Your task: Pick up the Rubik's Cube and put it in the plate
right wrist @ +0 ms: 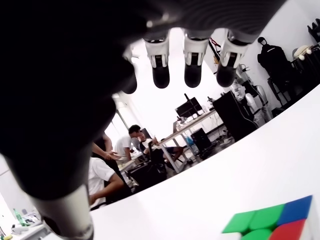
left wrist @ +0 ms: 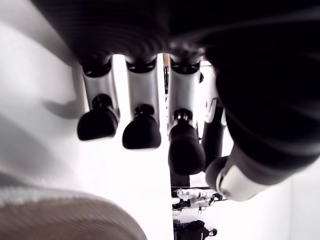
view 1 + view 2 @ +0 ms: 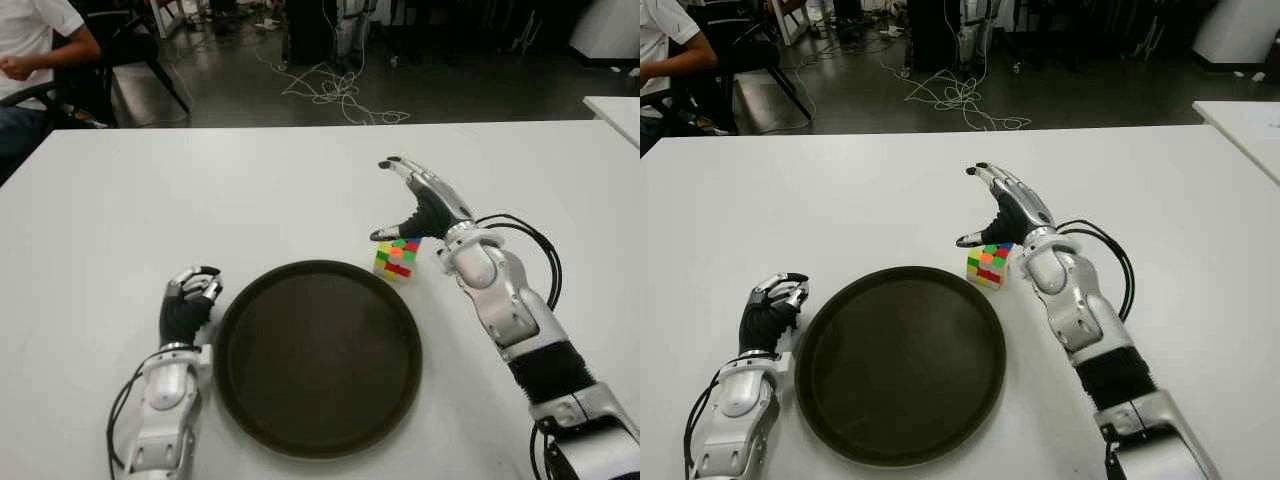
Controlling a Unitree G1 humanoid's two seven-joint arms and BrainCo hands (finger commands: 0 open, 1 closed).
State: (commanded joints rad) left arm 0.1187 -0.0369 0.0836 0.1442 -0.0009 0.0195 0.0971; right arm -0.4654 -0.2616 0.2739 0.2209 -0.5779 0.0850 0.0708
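The Rubik's Cube [image 3: 397,257] sits on the white table [image 3: 150,200] just beyond the right rim of the dark round plate [image 3: 318,357]. My right hand [image 3: 405,205] hovers above and slightly behind the cube, fingers spread, thumb pointing left over it, holding nothing. In the right wrist view the cube [image 1: 272,223] shows below the extended fingers [image 1: 192,67], apart from them. My left hand [image 3: 188,300] shows by the plate's left rim, fingers curled with nothing in them.
A person in a white shirt [image 3: 35,30] sits beyond the table's far left corner. Cables [image 3: 335,95] lie on the floor behind the table. Another white table's corner [image 3: 618,110] shows at the far right.
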